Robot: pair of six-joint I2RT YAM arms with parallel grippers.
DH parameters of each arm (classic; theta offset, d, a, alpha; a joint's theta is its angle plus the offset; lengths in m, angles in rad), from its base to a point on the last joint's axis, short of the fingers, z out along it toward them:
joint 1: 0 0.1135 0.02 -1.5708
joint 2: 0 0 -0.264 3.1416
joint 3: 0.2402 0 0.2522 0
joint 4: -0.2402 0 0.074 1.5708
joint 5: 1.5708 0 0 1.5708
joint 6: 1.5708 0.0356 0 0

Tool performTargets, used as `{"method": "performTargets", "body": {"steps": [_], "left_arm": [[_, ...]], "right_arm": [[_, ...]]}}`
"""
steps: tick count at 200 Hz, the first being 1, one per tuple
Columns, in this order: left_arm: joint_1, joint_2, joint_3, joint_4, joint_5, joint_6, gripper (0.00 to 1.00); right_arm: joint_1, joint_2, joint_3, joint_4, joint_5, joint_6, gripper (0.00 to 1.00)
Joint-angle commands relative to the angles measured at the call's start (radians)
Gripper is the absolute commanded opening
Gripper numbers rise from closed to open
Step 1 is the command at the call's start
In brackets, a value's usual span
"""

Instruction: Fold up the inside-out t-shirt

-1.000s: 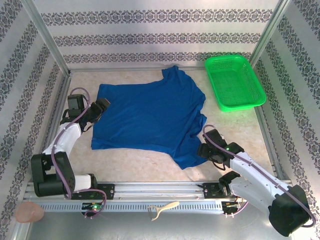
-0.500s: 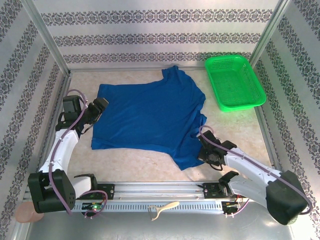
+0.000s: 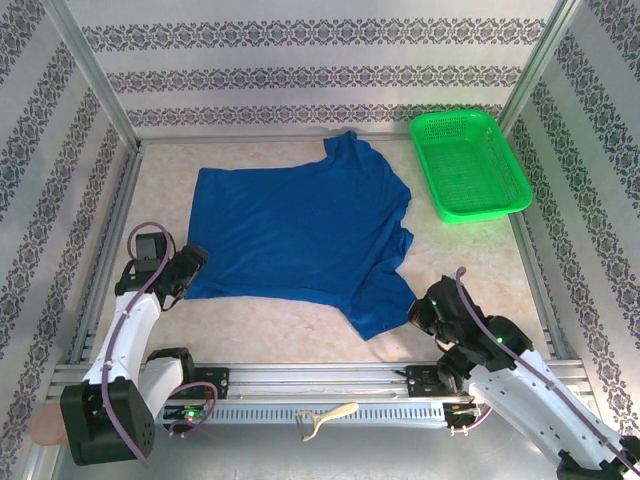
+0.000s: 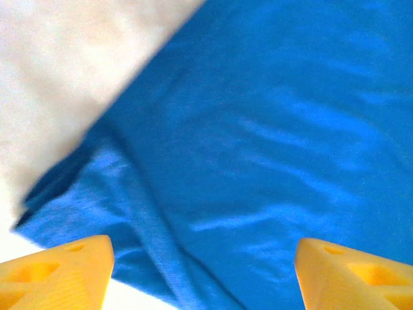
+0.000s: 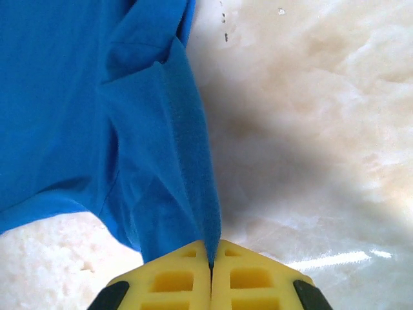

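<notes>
1. Patterned walls (image 3: 320, 75) box in a pale marbled table (image 3: 280, 320). A green basket (image 3: 468, 165) sits at its far right corner, apart from the work.
2. The shirt (image 3: 300, 230) lies spread over the middle of the table, mostly flat. The upper face is plain blue and I see no lettering. Some wrinkles bunch along its right side.
3. My right gripper (image 3: 418, 312) is at the shirt's near right edge. On the right wrist view its jaws are pressed together (image 5: 211, 258) and a ridge of blue cloth (image 5: 97, 116) runs straight into the seam between them, so I read it as pinching the shirt's edge.
4. My left gripper (image 3: 188, 262) hangs over the near left corner. On the left wrist view its jaws stand wide apart (image 4: 203, 278) with cloth (image 4: 258, 129) lying loose between them, so nothing is gripped on that side.
5. I judge the step in hand to be taking hold for a first fold — one side pinched, the other not yet.
6. The next move calls for the left gripper to drop onto that corner and close on it, catching both layers if it can.
7. After that both arms should lift together and level — an uneven lift would drag the shirt askew or let the thin right-hand pinch slip.
</notes>
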State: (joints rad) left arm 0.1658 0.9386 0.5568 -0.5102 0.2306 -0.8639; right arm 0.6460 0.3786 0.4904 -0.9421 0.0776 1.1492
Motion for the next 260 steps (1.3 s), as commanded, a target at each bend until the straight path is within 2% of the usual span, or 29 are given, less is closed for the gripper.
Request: {"method": "performTargets", "body": {"steps": [1, 72, 148, 183, 216, 233, 248, 256, 260], "left_arm": [[0.011, 0.006, -0.002, -0.044, -0.106, -0.014, 0.75], [0.020, 0.235, 0.046, 0.030, -0.146, 0.050, 0.69], [0.044, 0.324, 0.102, 0.053, -0.178, 0.091, 0.68], [0.050, 0.382, 0.115, 0.074, -0.172, 0.109, 0.64], [0.051, 0.433, 0.125, 0.095, -0.150, 0.126, 0.50], [0.052, 0.445, 0.129, 0.095, -0.139, 0.135, 0.32], [0.052, 0.434, 0.133, 0.078, -0.138, 0.139, 0.09], [0.052, 0.416, 0.133, 0.063, -0.144, 0.142, 0.00], [0.053, 0.403, 0.132, 0.053, -0.147, 0.143, 0.00]], "right_arm": [[0.017, -0.031, 0.042, -0.079, 0.030, 0.037, 0.00], [0.017, -0.026, 0.014, -0.021, 0.022, 0.023, 0.00], [0.019, -0.046, -0.008, -0.015, 0.022, 0.027, 0.00], [0.018, -0.057, -0.010, -0.014, 0.023, 0.032, 0.00], [0.019, -0.058, 0.003, -0.021, 0.022, 0.029, 0.00], [0.017, -0.061, 0.015, -0.027, 0.021, 0.029, 0.00], [0.018, -0.063, 0.027, -0.035, 0.022, 0.029, 0.00], [0.018, -0.065, 0.036, -0.040, 0.023, 0.029, 0.00], [0.019, -0.067, 0.041, -0.043, 0.023, 0.029, 0.00]]}}
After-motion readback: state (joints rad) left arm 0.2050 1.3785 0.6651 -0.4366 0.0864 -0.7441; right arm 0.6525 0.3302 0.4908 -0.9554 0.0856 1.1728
